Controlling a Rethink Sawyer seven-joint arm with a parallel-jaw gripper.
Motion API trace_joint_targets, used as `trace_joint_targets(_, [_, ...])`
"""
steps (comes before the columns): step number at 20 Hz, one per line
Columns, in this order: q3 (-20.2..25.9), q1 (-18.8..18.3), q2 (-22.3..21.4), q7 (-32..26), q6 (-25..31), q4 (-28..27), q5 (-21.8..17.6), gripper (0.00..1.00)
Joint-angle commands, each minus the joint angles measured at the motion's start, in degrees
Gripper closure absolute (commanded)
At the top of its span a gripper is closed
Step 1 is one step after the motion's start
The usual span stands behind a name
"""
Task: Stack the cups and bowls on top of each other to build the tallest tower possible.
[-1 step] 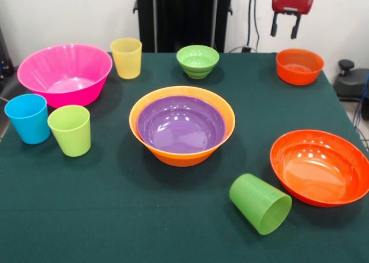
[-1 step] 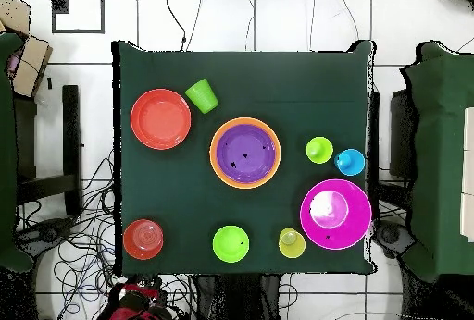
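Green cloth: dark tablecloth (image 1: pixel 115 217) covers the table under all the pieces.
Claw: gripper (image 1: pixel 286 31) hangs low just beyond the far right corner, fingers fully open, holding nothing.
Middle: purple bowl (image 1: pixel 181 124) sits nested inside the large orange bowl (image 1: pixel 180 154).
Far side: yellow cup (image 1: pixel 126 57) upright, small green bowl (image 1: pixel 198 61) to its right, small orange bowl (image 1: pixel 299 66) further right, in front of the claw.
Left: pink bowl (image 1: pixel 64 74), with the blue cup (image 1: pixel 28 118) and lime cup (image 1: pixel 70 130) upright, side by side just in front of it.
Near right: shallow red-orange bowl (image 1: pixel 320 167); darker green cup (image 1: pixel 260 203) lies on its side just left of it, mouth toward the near right.
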Motion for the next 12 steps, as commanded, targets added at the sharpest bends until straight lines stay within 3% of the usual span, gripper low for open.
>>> trace_joint_targets(1, [7.12,-5.41,-5.93,7.49,8.96,-2.29,1.00,0.00])
trace_joint_targets(12, [7.62,-7.38,-3.96,7.35,7.23,-3.39,1.71,0.00])
